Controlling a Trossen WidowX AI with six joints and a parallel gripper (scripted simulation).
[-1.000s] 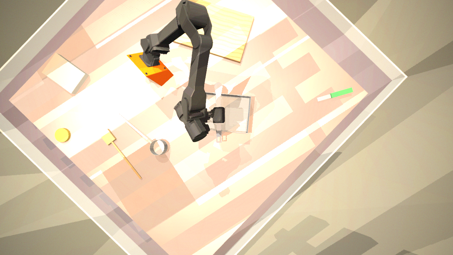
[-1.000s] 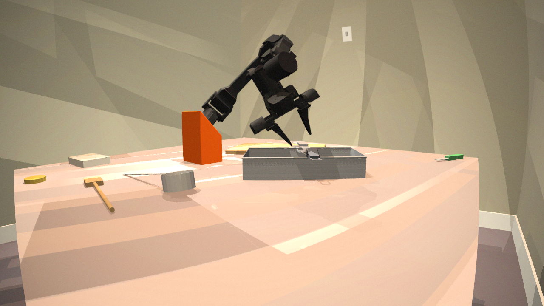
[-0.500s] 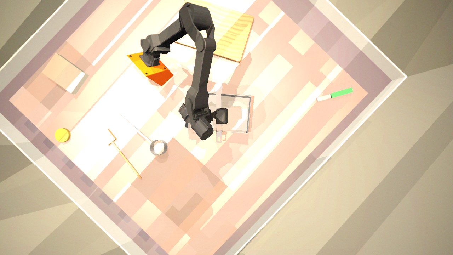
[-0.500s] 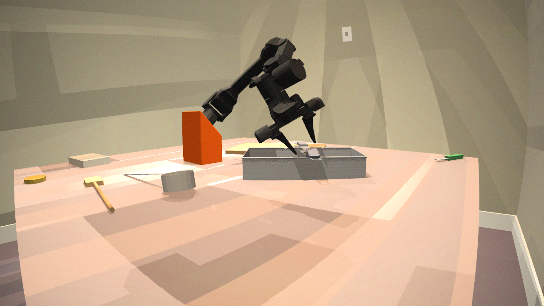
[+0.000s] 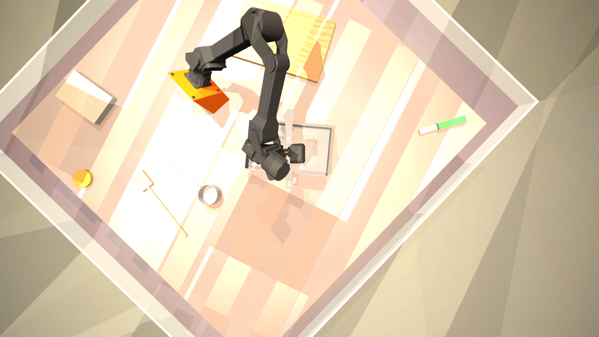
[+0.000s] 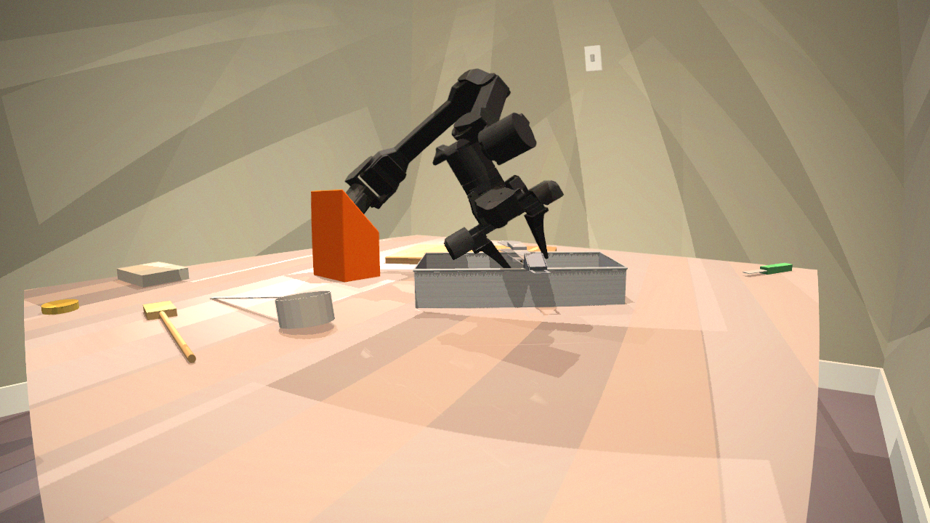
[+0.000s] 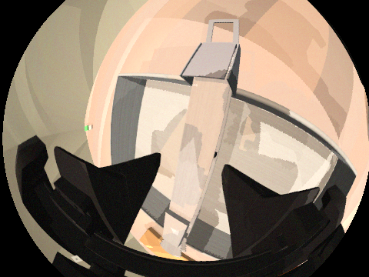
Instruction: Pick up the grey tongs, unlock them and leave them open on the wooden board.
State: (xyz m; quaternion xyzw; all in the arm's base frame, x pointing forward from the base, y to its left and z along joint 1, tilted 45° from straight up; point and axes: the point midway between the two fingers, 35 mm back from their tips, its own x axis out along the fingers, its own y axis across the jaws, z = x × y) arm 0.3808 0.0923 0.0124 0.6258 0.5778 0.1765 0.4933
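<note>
Tongs lie shut across the roasting tin, hinge end at twelve o'clock in my wrist view, so I hold my pincer spread astride them, one finger at either side, gripping nothing yet
</note>
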